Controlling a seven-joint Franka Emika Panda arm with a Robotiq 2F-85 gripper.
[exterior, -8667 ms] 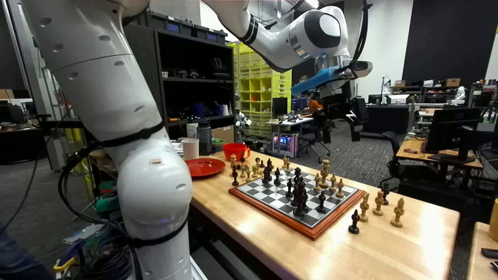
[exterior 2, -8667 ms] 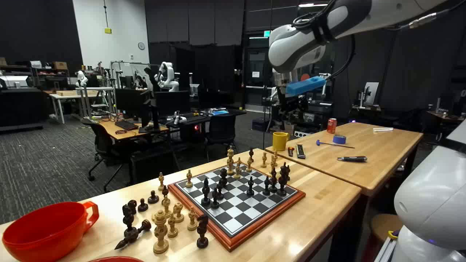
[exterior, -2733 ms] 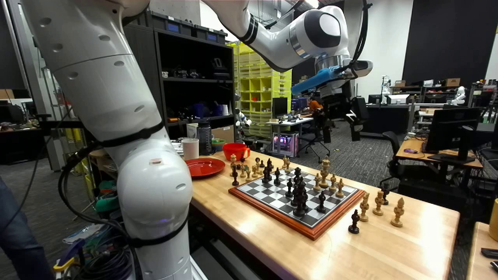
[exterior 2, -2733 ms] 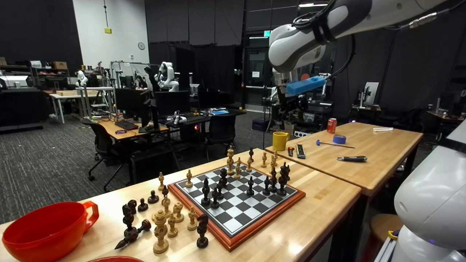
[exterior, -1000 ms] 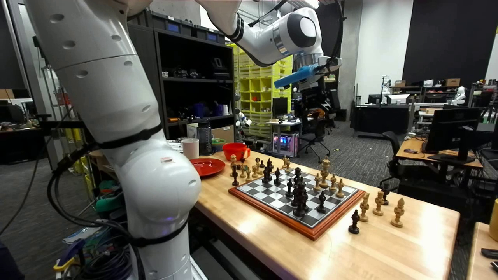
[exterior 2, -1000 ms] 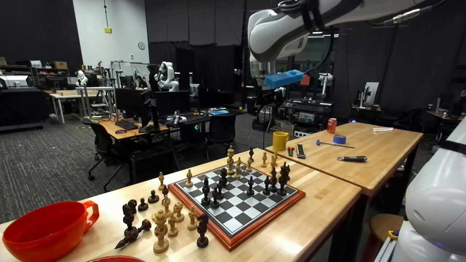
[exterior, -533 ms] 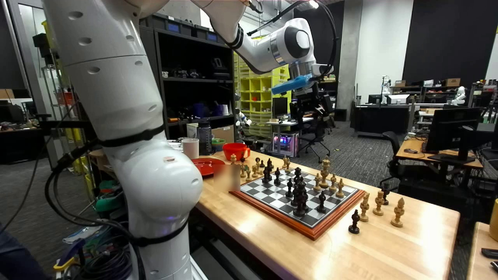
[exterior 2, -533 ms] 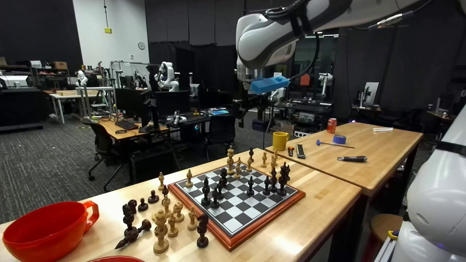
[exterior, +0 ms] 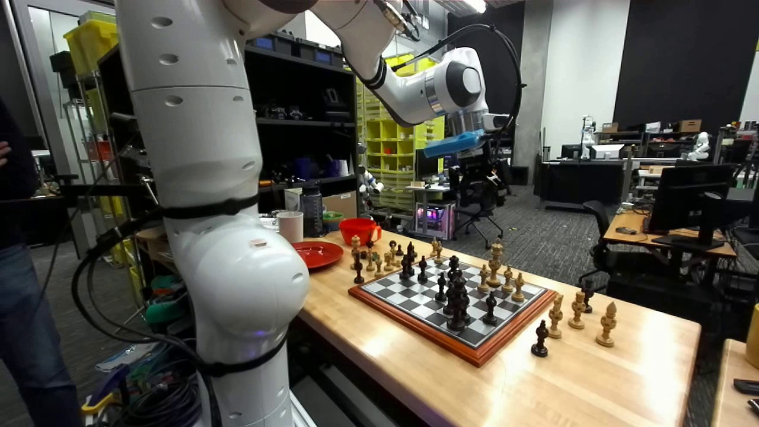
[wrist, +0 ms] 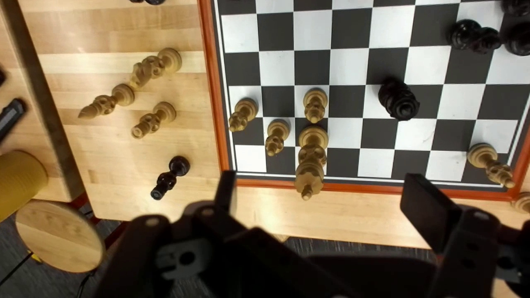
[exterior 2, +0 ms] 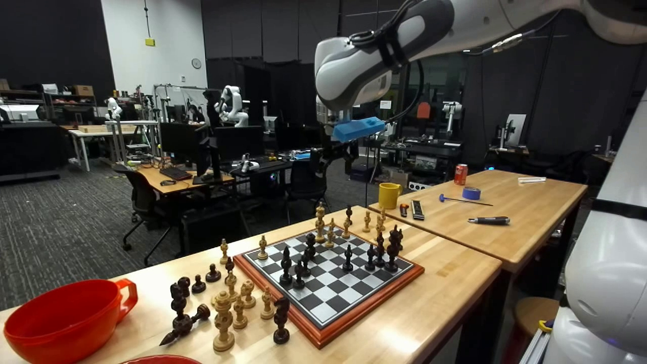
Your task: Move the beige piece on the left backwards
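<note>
Lowered and shifted left since the frame of a few seconds earlier, the gripper (wrist: 320, 184) is positioned above the far edge of the board (exterior 2: 343, 290). Its jaws are spread wide — nothing is gripped. On the board, the leftmost beige piece (exterior 2: 262, 248), as seen in both exterior views, is found upright near a corner, untouched and well apart from the gripper. Below the jaws, a tall beige piece (wrist: 311, 163) is observed — upright, not in contact.
</note>
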